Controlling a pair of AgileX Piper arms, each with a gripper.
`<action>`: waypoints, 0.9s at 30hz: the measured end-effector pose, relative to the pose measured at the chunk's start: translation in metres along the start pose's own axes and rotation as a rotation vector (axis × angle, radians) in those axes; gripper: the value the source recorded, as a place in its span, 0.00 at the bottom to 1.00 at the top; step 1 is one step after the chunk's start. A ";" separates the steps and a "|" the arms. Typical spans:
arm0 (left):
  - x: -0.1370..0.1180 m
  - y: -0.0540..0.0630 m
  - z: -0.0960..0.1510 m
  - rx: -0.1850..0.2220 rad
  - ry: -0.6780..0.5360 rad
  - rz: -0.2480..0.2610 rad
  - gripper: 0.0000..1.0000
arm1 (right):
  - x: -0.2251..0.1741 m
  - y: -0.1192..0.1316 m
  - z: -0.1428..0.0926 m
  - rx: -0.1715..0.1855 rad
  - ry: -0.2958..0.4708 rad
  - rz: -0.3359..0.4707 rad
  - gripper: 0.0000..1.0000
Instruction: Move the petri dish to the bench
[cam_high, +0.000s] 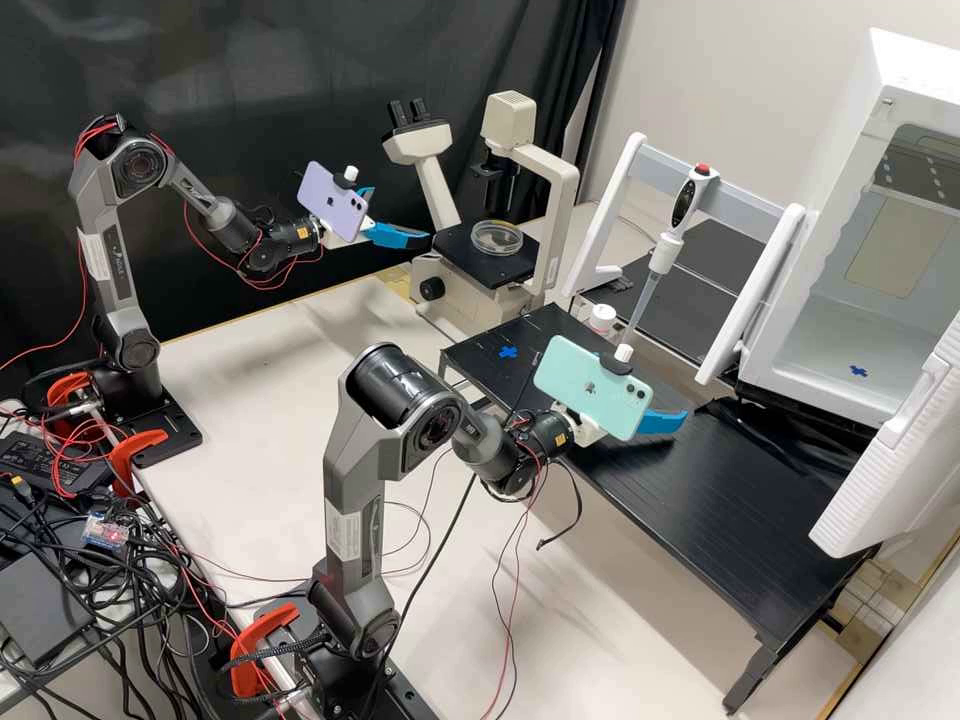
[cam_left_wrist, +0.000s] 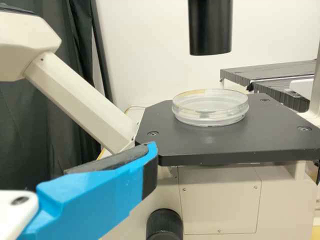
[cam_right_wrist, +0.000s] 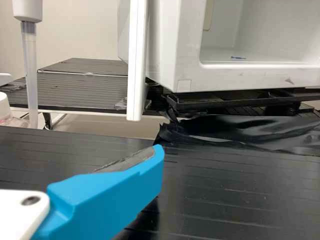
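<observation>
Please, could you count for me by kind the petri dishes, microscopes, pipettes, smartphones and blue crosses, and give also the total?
Petri dish: 1
Microscope: 1
Pipette: 1
Smartphones: 2
Blue crosses: 2
Total: 7

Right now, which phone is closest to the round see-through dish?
The purple phone. It is next to the microscope that the dish sits on. The other phone is mint green and farther away, by the low black platform.

In the high view, I have the petri dish (cam_high: 497, 240) on the stage (cam_high: 456, 250) of the microscope (cam_high: 562, 205), the pipette (cam_high: 662, 256) right of it, and the cabinet (cam_high: 845, 345) farther right.
</observation>
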 end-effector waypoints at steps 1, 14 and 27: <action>0.000 0.000 0.000 0.000 0.000 0.000 1.00 | 0.000 0.000 0.000 0.000 0.000 0.000 1.00; 0.000 0.000 0.000 0.000 0.000 0.000 1.00 | -0.005 -0.006 0.001 0.004 -0.003 -0.011 1.00; 0.000 0.000 0.000 0.000 0.000 0.000 1.00 | -0.033 -0.034 -0.062 -0.034 0.204 -0.040 1.00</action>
